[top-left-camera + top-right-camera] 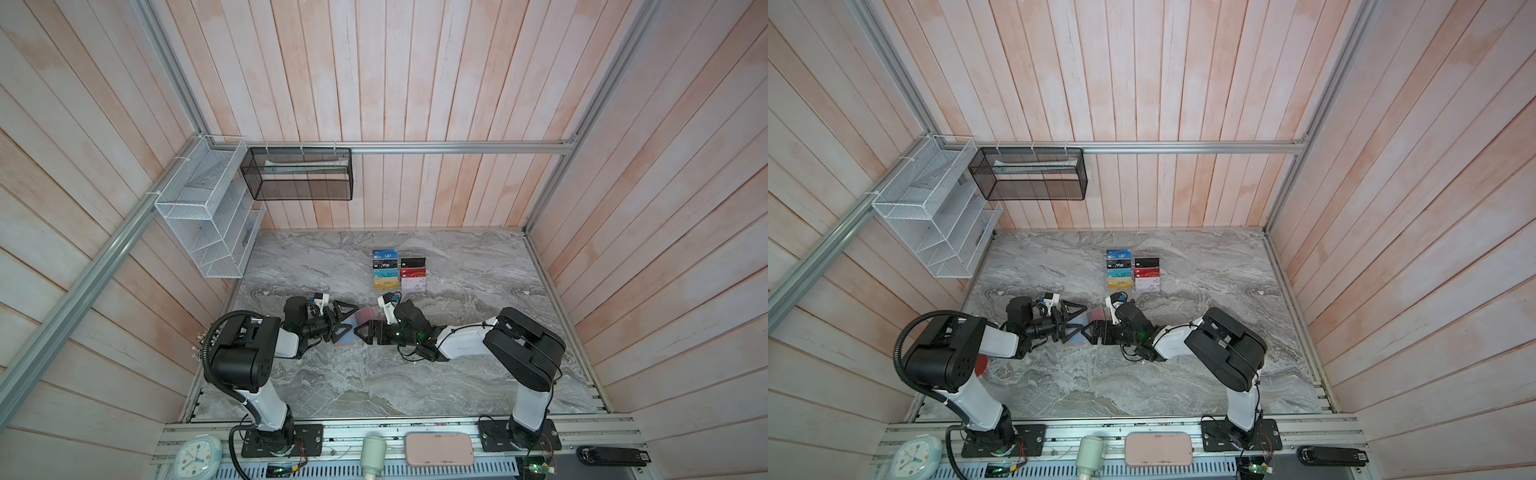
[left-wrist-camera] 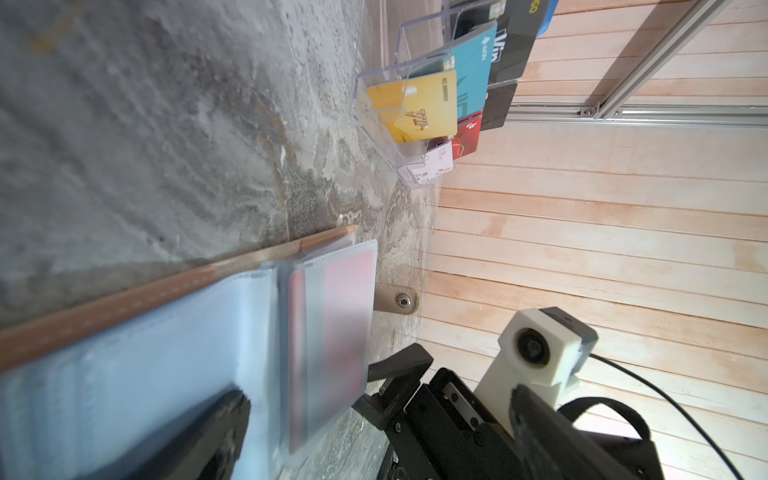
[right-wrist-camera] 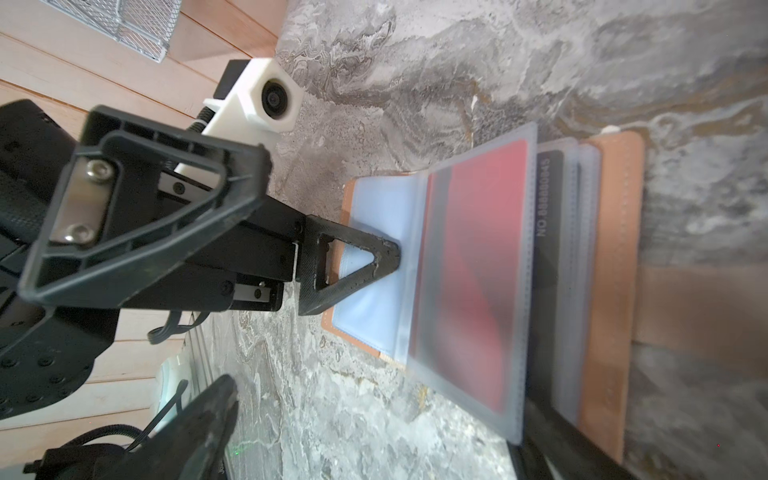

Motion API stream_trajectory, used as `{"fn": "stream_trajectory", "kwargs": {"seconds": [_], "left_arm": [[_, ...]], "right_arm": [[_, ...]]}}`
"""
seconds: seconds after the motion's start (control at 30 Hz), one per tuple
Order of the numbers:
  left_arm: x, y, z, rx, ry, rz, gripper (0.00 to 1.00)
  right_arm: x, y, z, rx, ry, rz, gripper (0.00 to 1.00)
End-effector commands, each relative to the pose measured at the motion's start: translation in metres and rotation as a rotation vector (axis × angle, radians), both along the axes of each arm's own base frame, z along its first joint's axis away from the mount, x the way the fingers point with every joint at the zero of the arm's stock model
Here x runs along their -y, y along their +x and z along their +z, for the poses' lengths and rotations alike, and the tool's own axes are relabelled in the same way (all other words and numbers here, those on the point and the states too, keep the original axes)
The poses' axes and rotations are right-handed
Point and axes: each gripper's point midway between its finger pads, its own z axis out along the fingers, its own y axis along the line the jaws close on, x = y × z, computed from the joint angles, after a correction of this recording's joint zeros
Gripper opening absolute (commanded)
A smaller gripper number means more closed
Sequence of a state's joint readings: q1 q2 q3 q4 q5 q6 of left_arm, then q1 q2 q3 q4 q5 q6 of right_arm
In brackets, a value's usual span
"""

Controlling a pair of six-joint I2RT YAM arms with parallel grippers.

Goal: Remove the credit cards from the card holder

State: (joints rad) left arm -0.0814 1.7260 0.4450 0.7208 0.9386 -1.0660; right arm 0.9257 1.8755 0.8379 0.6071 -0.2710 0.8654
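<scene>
Card holder (image 3: pixel 611 291) open on bench (image 1: pixel 332 382). Left gripper (image 1: pixel 349 321) fingers apart, one tip on blue page (image 3: pixel 374 199). Right gripper (image 1: pixel 368 325) fingers apart too. Best to pinch only red card (image 3: pixel 478 270) at its edge, then slide it straight out.

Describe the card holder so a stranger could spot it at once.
On the grey marble tabletop, look in the middle, between the left gripper and right gripper. The card holder lies open there: a tan leather-look wallet with frosted sleeves showing a red card, unlike the tiered clear rack of coloured cards behind it.
</scene>
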Motion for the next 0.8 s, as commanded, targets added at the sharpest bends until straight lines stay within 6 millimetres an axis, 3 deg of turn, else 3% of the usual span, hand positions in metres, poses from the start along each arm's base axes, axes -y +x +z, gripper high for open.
{"fn": "stream_trajectory", "kwargs": {"seconds": [0.0,0.57,0.77], "left_arm": [[-0.011,-0.014,-0.042,-0.148,0.066,0.056,1.0],[-0.013,-0.009,-0.031,-0.134,0.042,0.076,1.0],[-0.022,-0.008,-0.025,-0.128,0.026,0.104,1.0]], "right_arm": [[-0.006,0.005,0.005,0.008,0.022,0.003,0.98],[-0.034,-0.001,0.023,0.034,0.077,0.081,0.98],[-0.044,-0.003,0.028,0.037,0.095,0.102,0.98]]}}
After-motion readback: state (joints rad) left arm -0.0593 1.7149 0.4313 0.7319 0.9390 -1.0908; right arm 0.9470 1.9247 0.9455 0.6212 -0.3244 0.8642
